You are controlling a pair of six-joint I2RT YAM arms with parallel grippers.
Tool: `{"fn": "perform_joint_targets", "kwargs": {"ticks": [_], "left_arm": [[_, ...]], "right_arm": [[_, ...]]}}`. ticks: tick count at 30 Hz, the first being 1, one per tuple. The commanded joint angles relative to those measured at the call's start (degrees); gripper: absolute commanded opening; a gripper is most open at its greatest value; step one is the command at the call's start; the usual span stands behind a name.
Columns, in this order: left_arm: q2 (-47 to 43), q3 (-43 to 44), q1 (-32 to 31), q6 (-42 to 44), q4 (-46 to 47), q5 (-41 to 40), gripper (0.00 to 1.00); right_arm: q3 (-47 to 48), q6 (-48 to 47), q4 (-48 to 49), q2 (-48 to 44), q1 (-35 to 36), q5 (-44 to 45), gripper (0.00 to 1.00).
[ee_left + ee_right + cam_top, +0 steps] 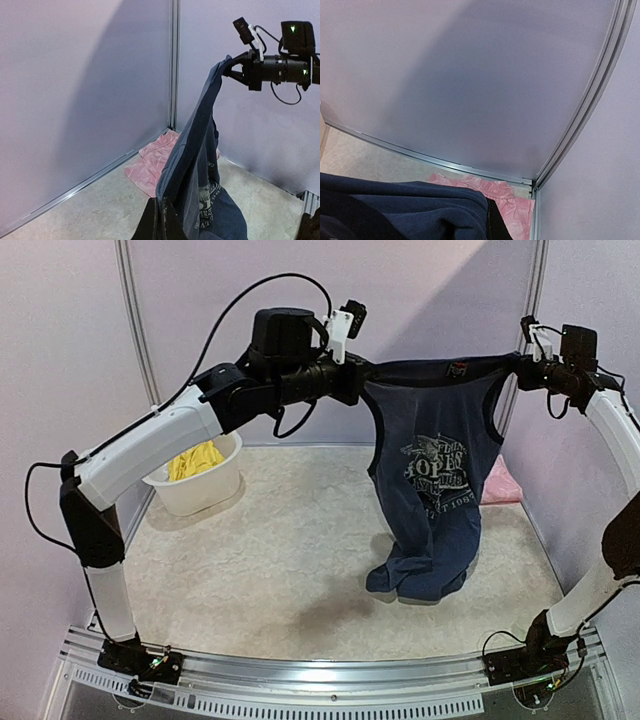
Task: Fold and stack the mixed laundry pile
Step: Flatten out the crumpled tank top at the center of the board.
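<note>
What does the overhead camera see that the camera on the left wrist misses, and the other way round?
Only the overhead view shows the white tub with the yellow piece in it, and the left arm itself. Only the left wrist view shows the green lights on the right arm's wrist. Both show the navy top hanging, the right pincer holding one shoulder of it, and the pink piece lying in the far corner.
</note>
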Motion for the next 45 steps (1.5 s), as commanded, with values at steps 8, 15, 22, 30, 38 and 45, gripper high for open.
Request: {"fn": "perform_joint_targets", "kwargs": {"ticks": [8,15,22,30,38,45], "left_arm": [[8.8,16.7,-6.4,0.7,-2.2,7.3,0.00],[8.2,21.1,-15.4,3.3,-0.6,9.7,0.00],[3.6,20.6,-21.9,4.2,0.7,7.3,0.00],[-12.1,-5.2,-21.7,-2.6,10.2,-11.5,0.00],[-36.7,-44.5,-19.0,-21.6,7.4,-34.7,0.00],[-59.0,-69.3,-18.8,-51.5,-9.4,-44.2,0.00]], "right_arm": [[9.3,3.8,3.4,-3.0,-9.5,0.4,0.00],[11.1,4.6,5.3,-9.6,-9.5,0.7,0.00],[20.8,8.3,4.5,-5.2,-9.3,-8.0,0.00],[18.1,-0.9,-0.8,3.2,6.9,-16.6,0.00],[10.6,-15.2,-7.8,12.4,27.3,-11.7,0.00],[17.6,-18.3,-8.4,29.4,44.8,-5.9,0.03]]}}
